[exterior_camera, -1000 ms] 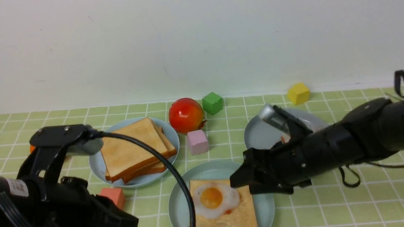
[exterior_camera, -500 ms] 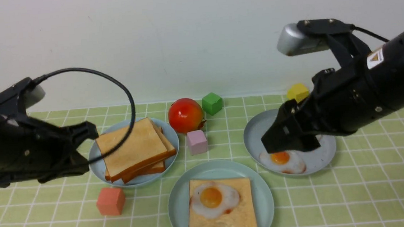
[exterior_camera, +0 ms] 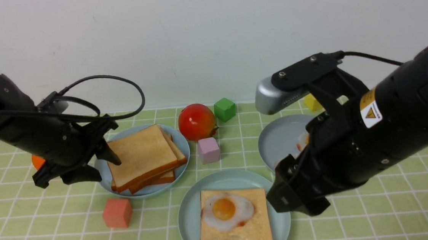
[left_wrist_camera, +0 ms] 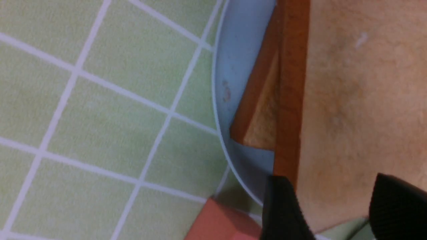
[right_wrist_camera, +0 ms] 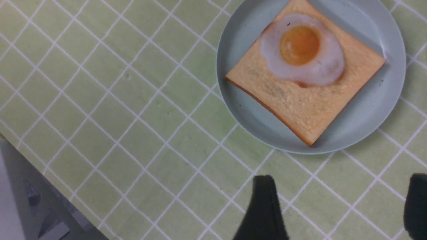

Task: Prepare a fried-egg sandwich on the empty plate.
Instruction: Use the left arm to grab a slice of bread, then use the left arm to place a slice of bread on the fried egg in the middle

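Mint-teal plate (exterior_camera: 189,217): nearest of three plates, front centre of the green checked cloth (exterior_camera: 378,214).
Toast slice (exterior_camera: 242,234): one, lying flat on the mint-teal plate.
Fried egg (exterior_camera: 227,211): on the far half of that slice, yolk up (no upper slice on it).
Left gripper (exterior_camera: 107,168): fingers apart at the left edge of the toast stack (exterior_camera: 142,156). The wrist view shows a corner of the top slice between the two pads; contact cannot be told.
Grey-blue plate (exterior_camera: 180,139): left back, carrying the toast stack, its slices piled slightly askew.
Right gripper (exterior_camera: 295,201): jaws wide apart, nothing held, above the cloth just right of the mint-teal plate.
Second grey-blue plate (exterior_camera: 276,140): right back, largely hidden by the right arm (a sliver of another egg shows).
Loose items: tomato (exterior_camera: 197,122), green cube (exterior_camera: 224,109) and pink cube (exterior_camera: 208,149) between the two back plates; salmon cube (exterior_camera: 117,212) in front of the stack's plate; yellow cube (exterior_camera: 311,104), partly hidden behind the right arm.
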Tool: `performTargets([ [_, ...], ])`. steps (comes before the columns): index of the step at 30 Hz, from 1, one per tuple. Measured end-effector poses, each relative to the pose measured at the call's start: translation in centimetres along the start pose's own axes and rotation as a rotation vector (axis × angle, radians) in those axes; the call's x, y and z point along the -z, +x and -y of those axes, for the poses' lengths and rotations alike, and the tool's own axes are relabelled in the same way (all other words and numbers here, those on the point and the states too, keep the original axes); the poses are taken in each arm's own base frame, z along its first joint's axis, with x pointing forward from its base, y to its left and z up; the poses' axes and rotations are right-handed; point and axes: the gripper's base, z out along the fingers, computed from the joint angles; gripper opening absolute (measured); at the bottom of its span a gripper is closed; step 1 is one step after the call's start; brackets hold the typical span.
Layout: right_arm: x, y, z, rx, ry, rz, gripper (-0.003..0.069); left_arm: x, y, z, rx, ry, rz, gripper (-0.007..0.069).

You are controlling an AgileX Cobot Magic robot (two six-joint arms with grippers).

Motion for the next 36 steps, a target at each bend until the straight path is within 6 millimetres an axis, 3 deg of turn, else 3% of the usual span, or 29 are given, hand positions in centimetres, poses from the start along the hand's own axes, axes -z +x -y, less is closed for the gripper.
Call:
performTargets([
  [3, 0.0, 0.0, -0.1, -0.01, -0.012, -0.004, 0.0536, -0.9, -0.3, -0.2, -0.004, -0.001, 0.012, 0.0411],
  [7, 0.0, 0.1, -0.1, -0.012, -0.014, -0.008, 0.0536, -2.2, -0.6, -0.5, -0.019, 0.014, 0.033, 0.0372],
  [14, 0.0, 0.2, -0.3, -0.044, -0.031, -0.022, 0.0536, -2.7, -0.8, -0.6, -0.091, 0.031, 0.037, 0.0087],
  [16, 0.4, 0.2, -0.6, -0.069, -0.055, -0.011, 0.0536, -2.6, -0.8, -0.8, -0.081, 0.031, 0.025, 0.0029],
  [22, 3.2, 0.6, -1.3, -0.078, -0.094, 0.066, 0.0531, 0.5, -0.7, 0.0, -0.126, 0.057, 0.039, 0.0032],
  [25, 5.6, 1.2, -1.6, -0.088, -0.1, 0.125, 0.0531, 3.6, 1.2, 1.9, -0.212, 0.11, 0.084, 0.0032],
  [26, 5.8, 1.3, -1.6, -0.089, -0.101, 0.128, 0.0531, 3.7, 1.4, 2.0, -0.219, 0.113, 0.085, 0.0032],
  [28, 7.0, 1.7, -1.8, -0.089, -0.106, 0.159, 0.0531, 4.6, 3.7, 3.3, -0.293, 0.153, 0.074, 0.0032],
  [31, 8.4, 2.2, -2.0, -0.08, -0.112, 0.198, 0.0531, 3.4, 7.5, 4.7, -0.406, 0.199, -0.006, 0.0032],
  [36, 8.9, 2.4, -1.9, -0.069, -0.099, 0.212, 0.0531, -0.1, 10.5, 5.7, -0.443, 0.229, -0.094, 0.0032],
])
